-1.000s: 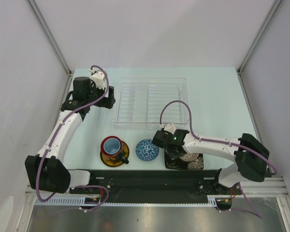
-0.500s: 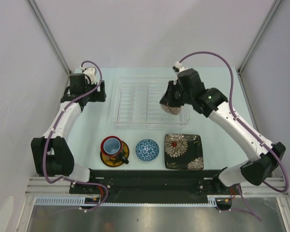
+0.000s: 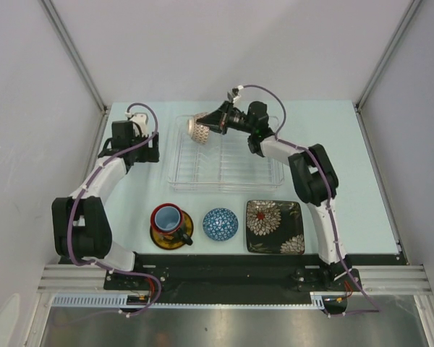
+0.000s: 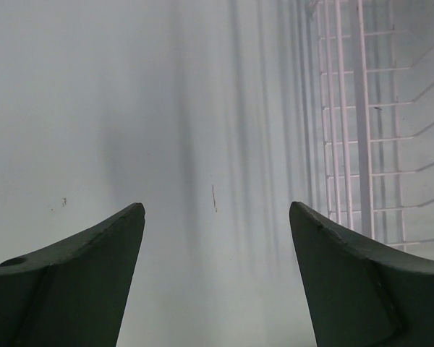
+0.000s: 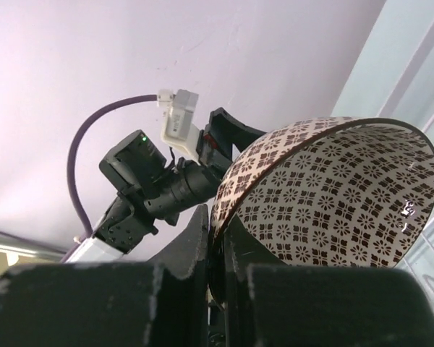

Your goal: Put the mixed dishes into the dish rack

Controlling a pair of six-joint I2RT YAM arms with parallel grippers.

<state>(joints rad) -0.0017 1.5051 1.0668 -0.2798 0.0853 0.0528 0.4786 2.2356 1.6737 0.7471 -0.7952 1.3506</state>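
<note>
My right gripper (image 3: 213, 127) is shut on the rim of the beige netted bowl (image 3: 199, 128), holding it tilted above the back left corner of the dish rack (image 3: 264, 172). In the right wrist view the fingers (image 5: 202, 238) pinch the wall of the bowl (image 5: 333, 195). Left of the rack, my left gripper (image 3: 143, 149) hangs open over bare table, its open span (image 4: 215, 217) holding nothing. A red mug (image 3: 168, 216) stands on the yellow saucer (image 3: 179, 237). The small blue bowl (image 3: 220, 224) and black square plate (image 3: 275, 226) lie near the front.
White wire of the rack (image 4: 362, 130) runs along the right of the left wrist view. My left arm's wrist (image 5: 159, 184) shows behind the bowl in the right wrist view. Grey walls close the back and sides.
The right arm lifted the beige bowl off the black plate and carried it across the rack to its back left corner. The left gripper stayed left of the rack, jaws slightly narrower.
</note>
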